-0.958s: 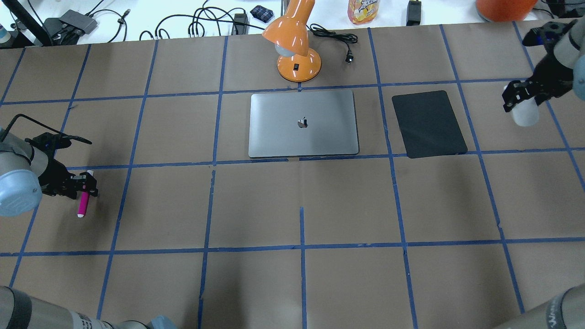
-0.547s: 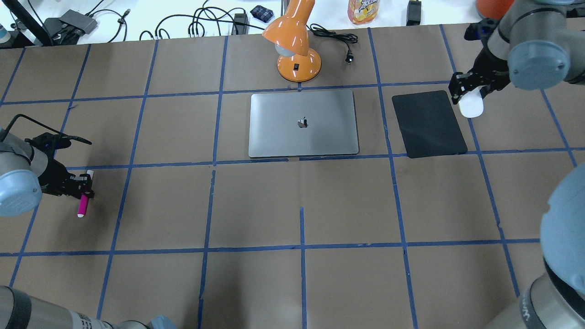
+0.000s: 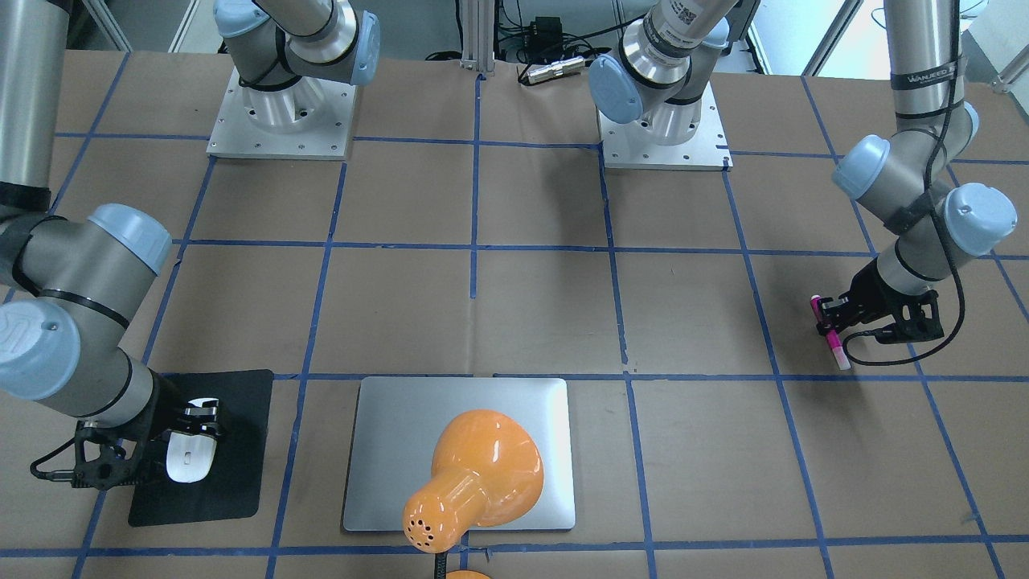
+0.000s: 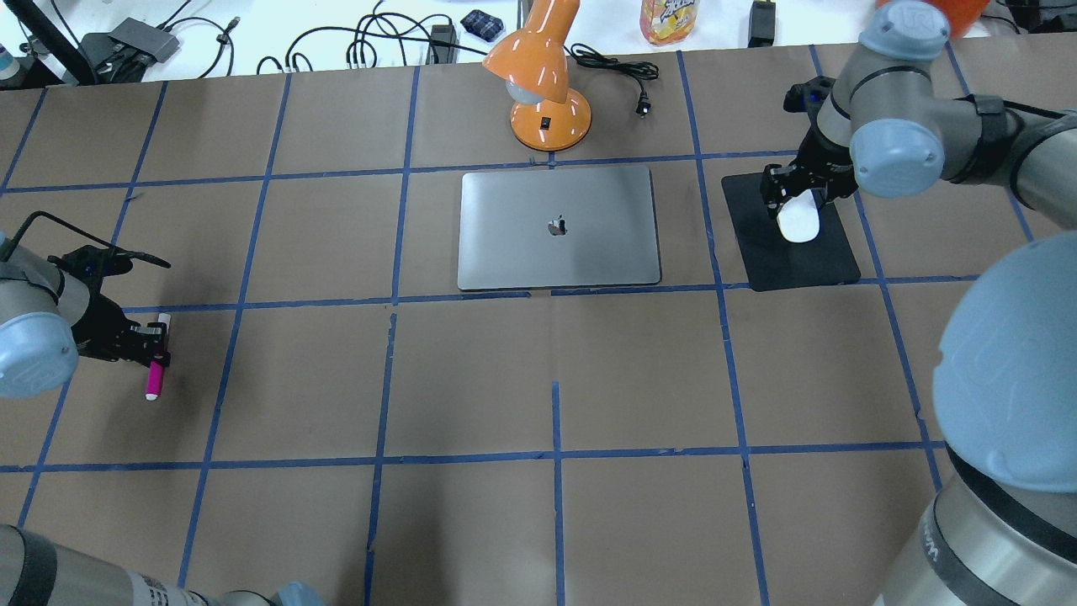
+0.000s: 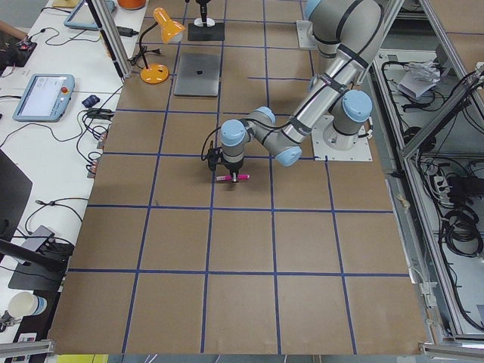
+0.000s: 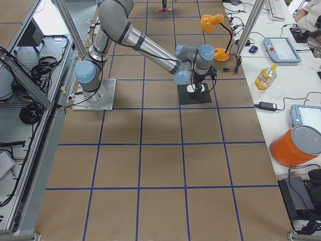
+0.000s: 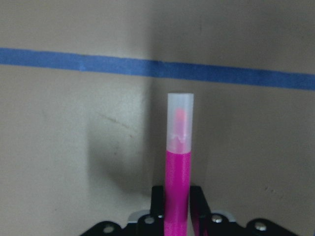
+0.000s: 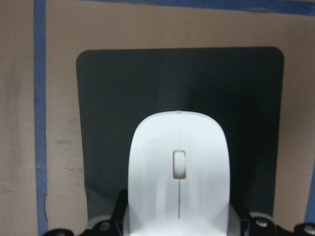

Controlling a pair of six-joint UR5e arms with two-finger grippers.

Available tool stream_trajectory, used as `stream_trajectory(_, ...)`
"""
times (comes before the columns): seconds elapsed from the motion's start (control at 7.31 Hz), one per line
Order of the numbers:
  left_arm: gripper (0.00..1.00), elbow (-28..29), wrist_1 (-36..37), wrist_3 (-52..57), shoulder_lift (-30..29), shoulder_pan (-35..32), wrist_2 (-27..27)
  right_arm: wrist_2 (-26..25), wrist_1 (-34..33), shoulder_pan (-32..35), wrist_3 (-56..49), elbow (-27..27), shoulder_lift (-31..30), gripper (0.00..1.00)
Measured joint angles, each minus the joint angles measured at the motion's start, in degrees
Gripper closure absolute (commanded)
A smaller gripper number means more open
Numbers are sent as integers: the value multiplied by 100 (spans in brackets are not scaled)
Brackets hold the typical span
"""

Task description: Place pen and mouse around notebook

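The mouse [image 4: 798, 222] is being gripped by the right gripper [image 4: 799, 199]. Its two fingers are being pressed against the sides of the mouse at its rear end, and the white shell is being left to stick out in front of them. The mouse is being held over the black mat [image 4: 761, 265], which is lying flat on the desk [image 4: 471, 379] just beside the notebook [image 4: 559, 227], on the robot's right of it, with a strip of bare desk between the two. The mouse is being shown above the half of the mat farther from the robot. Whether it is touching the mat cannot be told. Its centre line and small grey mark are being turned upward.

The pen [image 4: 155, 369] is being clamped by the left gripper [image 4: 156, 343], whose fingers are being closed on the magenta barrel. The pen is being held roughly level with the desk, and its pale translucent cap is being pointed away from the robot toward a blue tape line [image 7: 157, 69]. It is well apart from the notebook, far out on the robot's left of it and somewhat nearer the robot.

The notebook is lying closed and flat. An orange lamp [image 4: 545, 93] is standing just beyond the notebook's far edge, on the side away from the robot.
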Motion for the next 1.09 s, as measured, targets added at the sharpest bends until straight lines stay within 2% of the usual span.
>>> stream_trajectory(0.14, 100, 43, -30, -44, 22, 0, 21, 0, -167, 6, 67, 101, 78, 33)
stream_trajectory(0.27, 100, 110, -111, -154, 96, -18, 44, -11, -285, 6, 91, 165, 126, 0)
stream_trajectory(0.68, 100, 473, -849, -1089, 373, -270, 135, -117, -224, 1, 109, 141, 71, 0)
stream_trajectory(0.82, 100, 513, -954, -1486, 465, -531, 150, -122, -31, 2, 142, 91, -84, 0)
stream_trajectory(1.09, 100, 515, -1018, -2778, 602, -1275, 122, -90, 809, 46, 338, -98, -706, 0)
